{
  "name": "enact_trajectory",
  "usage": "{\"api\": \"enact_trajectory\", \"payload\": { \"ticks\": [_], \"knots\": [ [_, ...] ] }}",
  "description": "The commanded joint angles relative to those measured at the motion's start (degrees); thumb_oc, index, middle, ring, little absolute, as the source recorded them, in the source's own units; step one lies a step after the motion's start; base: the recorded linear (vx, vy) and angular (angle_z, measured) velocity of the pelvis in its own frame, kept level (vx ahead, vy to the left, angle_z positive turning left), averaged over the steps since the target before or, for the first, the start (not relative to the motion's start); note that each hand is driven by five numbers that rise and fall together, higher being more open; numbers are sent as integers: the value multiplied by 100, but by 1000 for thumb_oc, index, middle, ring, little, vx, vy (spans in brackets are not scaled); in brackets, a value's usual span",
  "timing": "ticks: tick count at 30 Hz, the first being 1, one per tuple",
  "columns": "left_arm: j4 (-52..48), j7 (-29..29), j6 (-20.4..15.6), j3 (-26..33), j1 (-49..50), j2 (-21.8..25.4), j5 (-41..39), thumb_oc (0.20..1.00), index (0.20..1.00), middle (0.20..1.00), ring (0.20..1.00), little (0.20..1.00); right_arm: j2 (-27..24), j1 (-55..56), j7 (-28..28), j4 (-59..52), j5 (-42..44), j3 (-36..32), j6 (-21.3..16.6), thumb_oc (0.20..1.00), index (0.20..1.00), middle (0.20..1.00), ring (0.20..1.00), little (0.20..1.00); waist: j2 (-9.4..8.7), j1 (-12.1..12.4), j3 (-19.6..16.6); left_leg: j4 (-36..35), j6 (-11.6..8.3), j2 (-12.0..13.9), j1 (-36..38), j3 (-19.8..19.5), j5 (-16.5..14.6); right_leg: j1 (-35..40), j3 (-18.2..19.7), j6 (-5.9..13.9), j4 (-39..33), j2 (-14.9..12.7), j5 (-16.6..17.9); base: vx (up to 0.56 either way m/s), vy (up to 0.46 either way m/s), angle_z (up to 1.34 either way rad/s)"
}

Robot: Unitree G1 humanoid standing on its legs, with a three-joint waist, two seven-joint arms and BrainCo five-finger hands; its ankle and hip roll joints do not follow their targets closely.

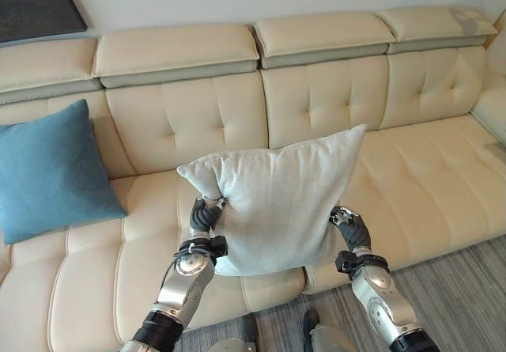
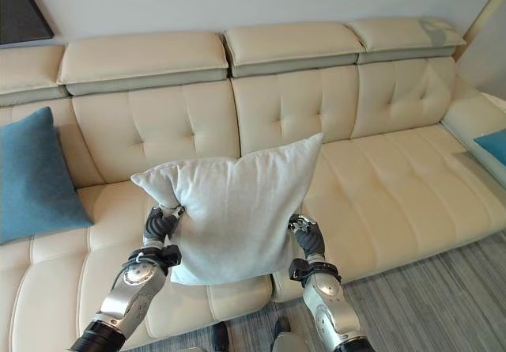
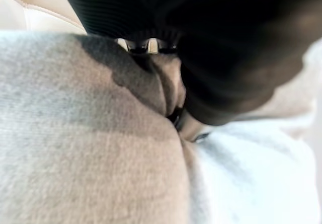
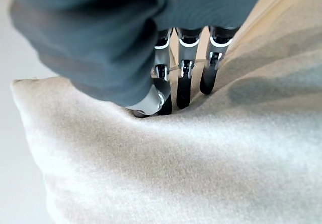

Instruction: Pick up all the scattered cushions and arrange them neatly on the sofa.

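The fingers [image 4: 183, 90] of the right hand [image 1: 350, 227] are curled into the fabric of the light grey cushion [image 1: 278, 199], the thumb closing against them so that a fold of the cover is pinched along the cushion's right edge. The left hand [image 1: 205, 216] grips the cushion's left edge below its upper left corner; in the left wrist view the cloth puckers into a crease where the left hand's fingers [image 3: 187, 126] dig into it, so this hand too is closed on the fabric. Both hands together hold the light grey cushion upright and clear of the seat, in front of the middle section of the cream sofa [image 1: 427, 162], its upper right corner pointing up toward the tufted backrest. The cushion's lower edge hangs over the front of the seat.

A blue cushion [image 1: 49, 172] leans against the backrest at the sofa's left end, well apart from the held cushion. In the right eye view the corner of a second blue cushion [image 2: 493, 144] lies on the sofa's right-hand section, at the far right. A grey wood-grain floor [image 1: 458, 289] runs in front of the sofa.
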Motion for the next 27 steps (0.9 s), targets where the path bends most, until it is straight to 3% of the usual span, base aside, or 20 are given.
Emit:
{"api": "enact_trajectory", "payload": {
  "ticks": [1,4,8,10,14,22,27],
  "knots": [
    [-316,-178,-447,-498,-600,-381,569,200,200,200,200,200,445,-489,326,-826,-170,340,-554,200,200,200,200,200,-191,-34,-236,-21,-390,204,409,-60,-590,497,-218,3,-455,195,417,185,-152,25],
    [-218,-16,-526,-518,-968,-469,615,200,200,200,200,200,440,-1001,195,-667,-26,398,-655,200,200,200,200,200,-165,-15,-308,-21,-429,251,302,-204,-570,529,-362,-74,-475,246,335,195,-200,35],
    [-26,301,-592,-590,-1644,-486,616,200,200,200,200,200,423,-1808,-98,-469,15,494,-736,200,200,200,200,200,-102,-27,-134,-21,-471,298,87,-321,-512,399,-462,-146,-475,269,322,-20,-87,20],
    [226,695,-707,-624,-2617,-422,618,200,200,200,200,200,386,-2845,-410,-192,-9,643,-803,200,200,200,200,200,-61,6,179,-21,-513,331,-315,-406,-374,17,-504,-197,-475,307,385,-122,-105,8],
    [558,1059,-840,-663,-3671,-242,641,200,200,200,200,200,226,-3879,-728,175,-30,699,-862,200,200,200,200,200,-27,58,414,-21,-566,340,-823,-475,-175,-544,-516,-224,-254,318,393,-88,-61,1],
    [2144,1520,-856,-1015,-6029,232,914,200,200,200,200,200,-148,-6496,-1304,1646,-165,865,-967,200,200,200,200,200,-2,42,528,529,-684,374,-2391,-598,-61,-2082,-518,-216,293,261,439,2,-51,12],
    [2507,1826,-780,-978,-6576,177,1156,200,200,200,200,200,-31,-7395,-1585,2556,-392,1046,-924,200,200,200,200,200,50,87,577,735,-722,366,-3128,-674,-23,-2802,-514,-195,460,242,483,39,-18,2]
  ]
}}
